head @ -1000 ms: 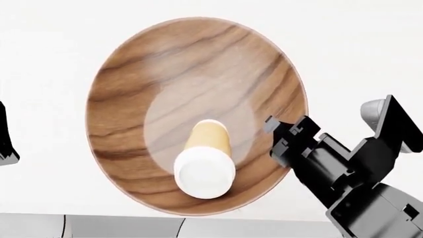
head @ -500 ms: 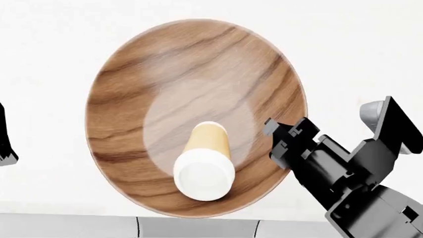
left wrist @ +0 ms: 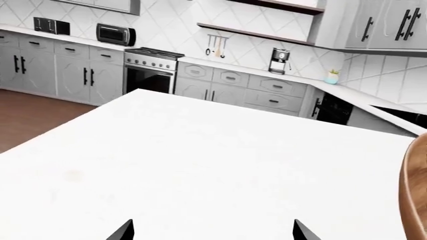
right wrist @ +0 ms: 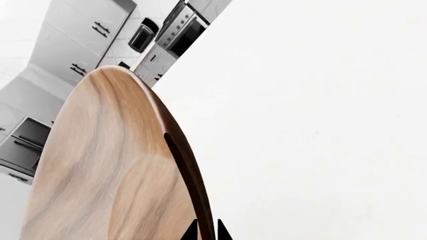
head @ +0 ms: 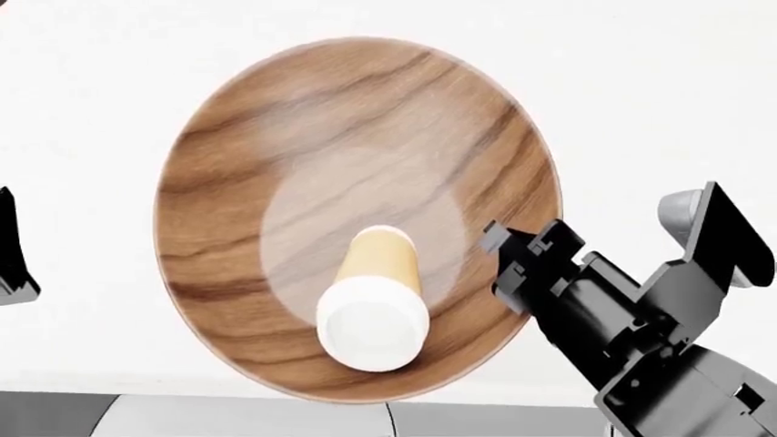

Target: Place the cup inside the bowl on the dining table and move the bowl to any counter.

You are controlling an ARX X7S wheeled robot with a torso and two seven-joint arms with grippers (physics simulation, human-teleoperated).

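1. The right hand point(head: 519, 264) is pinching the near right rim of the bowl point(head: 364, 146). In the right wrist view the two fingertips point(right wrist: 192, 231) are sitting nearly closed, one on each side of the dark rim edge, so the hand appears to be gripping the bowl's wall.
2. The bowl is filling the middle of the head view held up above the white worktop point(head: 656, 82).
3. The cup point(head: 374, 305) is lying on its side inside the bowl. Its white lid is pointing toward the robot and its tan body is pointing toward the bowl's centre, so its long axis is running near to far.
4. The cup is sitting in the middle of the bowl, toward its near rim, well away from the right hand.
5. The left hand point(left wrist: 210, 231) is hovering over bare worktop with its fingertips spread wide and holding nothing. The bowl's rim is showing only at the edge of the left wrist view, well apart from this hand.
6. Judging from this, the cup step looks done, and the right arm is the one placed to carry the bowl toward a stone worktop. A one-sided grip could let the bowl tip and the cup roll out.
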